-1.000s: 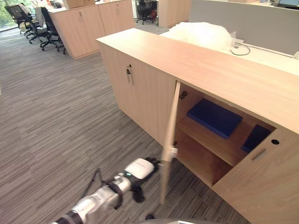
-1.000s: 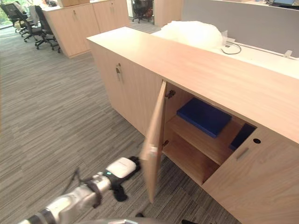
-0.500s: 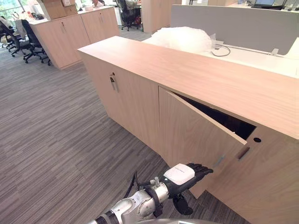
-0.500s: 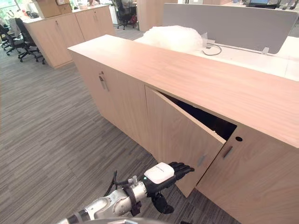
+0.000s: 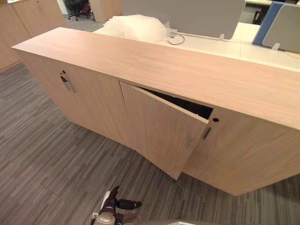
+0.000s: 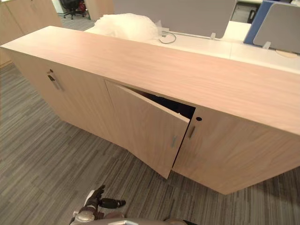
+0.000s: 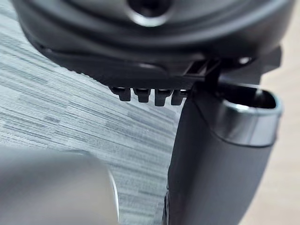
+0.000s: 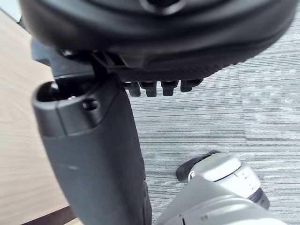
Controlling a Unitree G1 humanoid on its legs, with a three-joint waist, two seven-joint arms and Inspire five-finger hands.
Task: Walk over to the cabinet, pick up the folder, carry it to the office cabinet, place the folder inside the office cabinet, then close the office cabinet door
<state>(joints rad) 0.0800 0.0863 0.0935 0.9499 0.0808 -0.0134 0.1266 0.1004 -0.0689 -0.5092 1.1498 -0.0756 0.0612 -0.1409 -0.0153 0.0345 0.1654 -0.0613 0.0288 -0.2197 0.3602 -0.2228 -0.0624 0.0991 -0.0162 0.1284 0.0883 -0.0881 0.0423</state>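
The office cabinet (image 5: 154, 70) is a long, low wooden unit standing on grey striped carpet (image 5: 47, 159). Its middle door (image 5: 159, 126) is ajar: the hinge side sits at the robot's left, and the free edge at the right stands out from the cabinet front, leaving a dark wedge-shaped gap along the top. A small bar handle (image 5: 189, 142) is fitted near the free edge of this door. A matching handle (image 5: 206, 133) is on the neighbouring door, which lies flush, with a round hole (image 5: 215, 120) just above it. The interior behind the ajar door is dark, so the position of the folder cannot be told. The left hand (image 5: 114, 205) hangs low over the carpet in front of the cabinet, well apart from the door and touching nothing. Its fingers (image 7: 145, 93) are straight, the thumb (image 7: 211, 164) stands out to the side, and nothing is held. The right hand (image 8: 93, 159) shows in its own wrist view above the carpet, beside a wooden panel. Its fingers (image 8: 161, 86) are likewise straight and it holds nothing. Behind the cabinet is a white desk (image 5: 206, 42) carrying a heap of crumpled white plastic wrap (image 5: 136, 27) with a looped cable (image 5: 176, 40) just beside it. A grey partition (image 5: 187, 14) stands at the far side of the desk.
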